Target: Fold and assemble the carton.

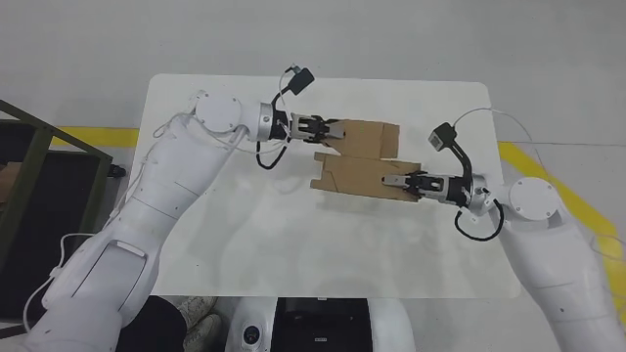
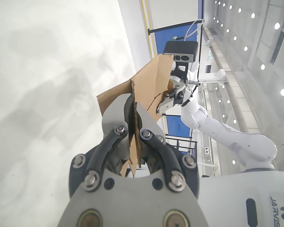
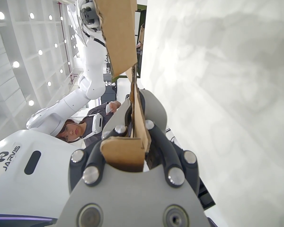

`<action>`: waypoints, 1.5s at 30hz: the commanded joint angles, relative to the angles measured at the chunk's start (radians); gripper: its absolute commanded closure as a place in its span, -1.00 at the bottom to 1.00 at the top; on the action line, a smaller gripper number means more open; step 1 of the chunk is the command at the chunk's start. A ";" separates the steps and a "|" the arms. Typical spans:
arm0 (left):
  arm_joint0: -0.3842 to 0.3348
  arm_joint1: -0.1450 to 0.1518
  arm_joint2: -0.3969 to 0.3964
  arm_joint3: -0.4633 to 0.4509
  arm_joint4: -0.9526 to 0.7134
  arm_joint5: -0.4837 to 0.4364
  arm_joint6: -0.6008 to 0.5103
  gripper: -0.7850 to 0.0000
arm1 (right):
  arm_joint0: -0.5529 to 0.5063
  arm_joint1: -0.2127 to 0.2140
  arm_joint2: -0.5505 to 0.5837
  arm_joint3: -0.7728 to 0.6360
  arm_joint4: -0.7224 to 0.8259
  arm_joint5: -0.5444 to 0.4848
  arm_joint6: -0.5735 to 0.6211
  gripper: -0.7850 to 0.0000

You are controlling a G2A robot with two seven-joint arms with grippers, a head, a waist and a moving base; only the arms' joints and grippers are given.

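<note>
The brown carton (image 1: 360,170) sits over the middle of the white table (image 1: 293,244), strung between the 2 arms and only partly formed. From above it looks like 2 flat panels stepped against each other, 1 toward the far side of the table and 1 nearer the robot. The left gripper (image 1: 335,130) has the far panel by its end. Up close, its 2 fingers (image 2: 113,109) are pinched tight on a corrugated edge, with the board running right down between them. The right gripper (image 1: 394,181) comes in from the opposite side and is clamped on the end of the near panel. Its fingers (image 3: 153,112) are likewise squeezed on a thin cardboard edge, and a small flap sits across the knuckles. Seen from the left wrist, the panels beyond the grip stand at an angle to each other rather than lying flat. The carton is held up clear of the table. A yellow floor line (image 1: 98,137) runs out past the table's left end, beside a dark metal frame (image 1: 29,147).
</note>
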 commanded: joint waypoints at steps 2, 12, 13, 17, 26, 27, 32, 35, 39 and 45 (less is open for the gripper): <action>0.001 0.000 -0.007 0.001 -0.022 -0.013 -0.007 1.00 | -0.002 0.001 0.007 0.022 -0.015 0.004 -0.042 -1.00; 0.018 0.004 -0.022 -0.006 -0.041 -0.047 -0.029 1.00 | -0.084 0.014 0.124 -0.001 -0.024 -0.188 -0.185 -1.00; 0.020 0.004 -0.022 -0.007 -0.042 -0.049 -0.031 1.00 | -0.097 0.015 0.138 -0.017 -0.024 -0.210 -0.188 -1.00; 0.026 0.003 -0.019 -0.011 -0.043 -0.055 -0.031 1.00 | -0.123 0.018 0.152 -0.082 0.000 -0.291 -0.156 -1.00; 0.030 0.000 -0.003 -0.027 -0.043 -0.060 -0.040 1.00 | 0.005 -0.005 -0.004 -0.023 0.040 -0.335 -0.087 -1.00; 0.030 0.000 -0.003 -0.029 -0.043 -0.060 -0.043 1.00 | 0.023 -0.009 -0.020 0.001 0.050 -0.344 -0.085 -1.00; 0.035 0.001 -0.006 -0.039 -0.045 -0.060 -0.052 1.00 | 0.099 -0.028 -0.092 0.110 0.112 -0.375 -0.062 -0.89; 0.038 0.002 -0.009 -0.045 -0.049 -0.059 -0.054 1.00 | 0.130 -0.037 -0.123 0.158 0.137 -0.388 -0.046 -0.91; 0.041 0.003 -0.010 -0.055 -0.049 -0.057 -0.057 1.00 | 0.159 -0.046 -0.152 0.207 0.156 -0.400 -0.035 -0.94; 0.044 0.004 -0.012 -0.067 -0.049 -0.054 -0.061 1.00 | 0.192 -0.059 -0.190 0.254 0.190 -0.407 -0.006 -0.97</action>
